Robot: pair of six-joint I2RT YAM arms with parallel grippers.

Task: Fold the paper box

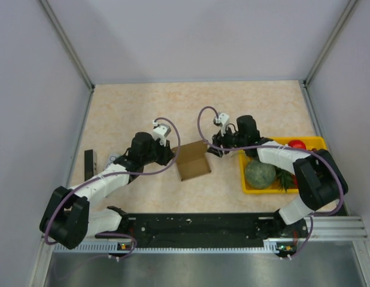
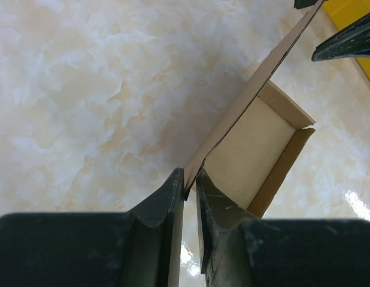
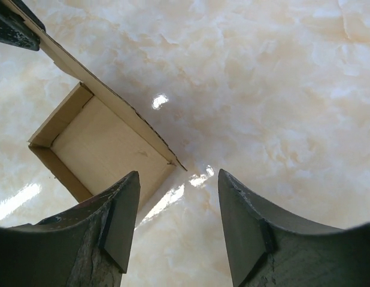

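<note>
Box [image 1: 193, 161] sits mid-table, open top up, one long flap standing along its far side. Left claw [image 2: 190, 179] is at the box's left end, fingers pressed together on that flap's corner, cardboard pinched between them. Right claw [image 3: 179, 185] is at the box's right end, fingers spread, nothing between them; flap tip just ahead, seems not touching. Marbled table [image 1: 143, 107] underneath. Yellow tray [image 1: 311, 142] to the right of the right claw, with a green round fruit [image 1: 260, 174] in it.
</note>
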